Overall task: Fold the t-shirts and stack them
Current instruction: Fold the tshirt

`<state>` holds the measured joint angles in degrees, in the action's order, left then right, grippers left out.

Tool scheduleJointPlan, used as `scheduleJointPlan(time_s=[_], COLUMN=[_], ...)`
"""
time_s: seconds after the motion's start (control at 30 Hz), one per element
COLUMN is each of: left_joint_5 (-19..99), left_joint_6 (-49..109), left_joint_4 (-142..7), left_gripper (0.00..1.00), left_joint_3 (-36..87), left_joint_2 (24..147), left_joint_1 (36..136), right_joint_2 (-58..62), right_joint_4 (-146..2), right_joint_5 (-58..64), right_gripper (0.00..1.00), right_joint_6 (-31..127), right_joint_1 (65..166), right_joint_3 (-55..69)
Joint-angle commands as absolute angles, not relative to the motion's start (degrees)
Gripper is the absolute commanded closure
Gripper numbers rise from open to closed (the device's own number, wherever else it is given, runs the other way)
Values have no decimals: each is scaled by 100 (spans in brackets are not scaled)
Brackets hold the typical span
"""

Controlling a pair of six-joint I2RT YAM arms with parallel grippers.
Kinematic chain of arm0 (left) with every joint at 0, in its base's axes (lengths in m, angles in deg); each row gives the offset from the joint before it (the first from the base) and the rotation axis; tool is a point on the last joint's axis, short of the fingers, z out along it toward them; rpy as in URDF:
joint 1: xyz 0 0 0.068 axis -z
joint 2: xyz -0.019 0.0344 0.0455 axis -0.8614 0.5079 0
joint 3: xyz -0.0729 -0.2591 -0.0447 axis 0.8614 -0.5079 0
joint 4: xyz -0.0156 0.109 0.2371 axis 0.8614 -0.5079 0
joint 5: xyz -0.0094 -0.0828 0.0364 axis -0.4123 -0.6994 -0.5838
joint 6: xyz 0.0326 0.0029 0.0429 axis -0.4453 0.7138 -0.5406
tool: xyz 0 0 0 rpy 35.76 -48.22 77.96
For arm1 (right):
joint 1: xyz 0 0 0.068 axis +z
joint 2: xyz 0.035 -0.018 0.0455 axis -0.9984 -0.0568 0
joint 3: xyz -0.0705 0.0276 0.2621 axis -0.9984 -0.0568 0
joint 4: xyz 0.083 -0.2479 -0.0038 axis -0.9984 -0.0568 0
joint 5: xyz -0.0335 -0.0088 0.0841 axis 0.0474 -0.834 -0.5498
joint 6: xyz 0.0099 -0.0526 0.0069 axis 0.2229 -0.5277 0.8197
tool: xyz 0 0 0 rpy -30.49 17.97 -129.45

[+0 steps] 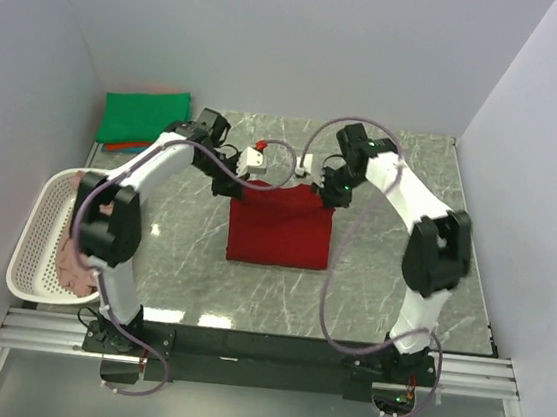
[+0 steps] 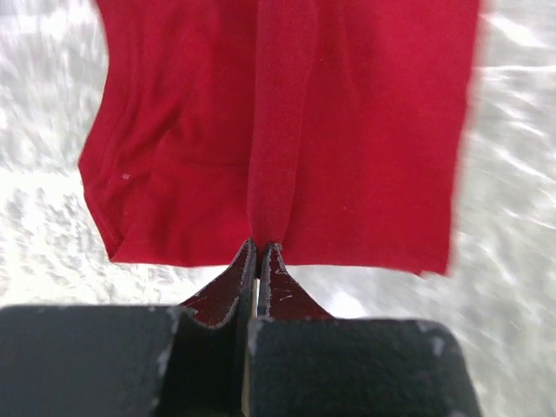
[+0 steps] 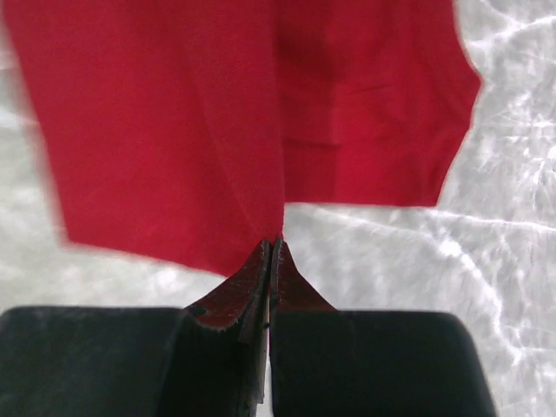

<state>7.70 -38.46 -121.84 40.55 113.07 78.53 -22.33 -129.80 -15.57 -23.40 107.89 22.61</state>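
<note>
the dark red shirt [image 1: 281, 231] lies in the middle of the marble bench [image 1: 382, 271], folded into a rough rectangle. the left claw [image 2: 259, 252] is pinched tight on the shirt's far edge near its left corner, and the cloth runs away from its tips in a raised ridge. the right claw [image 3: 271, 248] is clamped the same way on the far edge near the right corner. a folded green shirt [image 1: 146, 116] sits at the far left corner on top of an orange-red shirt [image 1: 115, 146], of which only an edge shows. a white basket [image 1: 29, 230] at the bench's left side holds a crumpled pink shirt [image 1: 73, 261], partly hidden behind the left arm.
</note>
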Motion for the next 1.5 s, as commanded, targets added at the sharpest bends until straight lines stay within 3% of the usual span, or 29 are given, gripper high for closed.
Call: scheduleJointPlan(time_s=[0.0, 0.17, 0.3, 0.57, 0.73, 0.77, 0.8, 0.87, 0.93, 0.97, 1.07, 1.2, 1.47], left_joint_5=[852, 1388, 1538, 1091, 923, 897, 888, 905, 923, 897, 669, 782, 1046], left_joint_6=[-3196, -3091, -3143, -3073, -3143, -3230, -3240, -3301, -3363, -3346, -3258, -3082, -2818], left_joint_4=[-11478, -11011, -11107, -11354, -11450, -11503, -11494, -11486, -11276, -11135, -10511, -10220, -9868], left_gripper=[100, 100, 99, 99, 99, 93, 85, 70, 62, 55, 48, 48, 47], left_joint_3=[4343, 3932, 3571, 2360, 1568, 1392, 1338, 1285, 1303, 1320, 1399, 1846, 2349], left_joint_2=[12019, 12311, 12242, 11337, 10485, 10388, 10187, 10010, 9746, 9632, 9332, 9813, 10834], left_joint_1=[7706, 7670, 7670, 7969, 8189, 8241, 8259, 8250, 8250, 8250, 8320, 8689, 9252], right_joint_2=[-3136, -4051, -3956, -2735, -2111, -2101, -2109, -2197, -2363, -2451, -2820, -3251, -4007], right_joint_4=[-12928, -12867, -12656, -12506, -12822, -13232, -13445, -13936, -14088, -14167, -13984, -13091, -11498], right_joint_5=[-1465, -1518, -1579, -1974, -2500, -2615, -2720, -3054, -3335, -3641, -4161, -4557, -4796], right_gripper=[100, 100, 100, 100, 100, 95, 82, 73, 67, 67, 69, 79, 88], right_joint_6=[-2060, -1374, -1049, -478, -284, -327, -380, -425, -188, -65, 505, 1550, 3415], right_joint_1=[10722, 10740, 10757, 11039, 11039, 11048, 11030, 10951, 10706, 10635, 10485, 10494, 10590], right_joint_3=[3104, 3677, 3099, 1167, 821, 960, 1092, 1565, 1892, 2198, 2586, 2728, 2781])
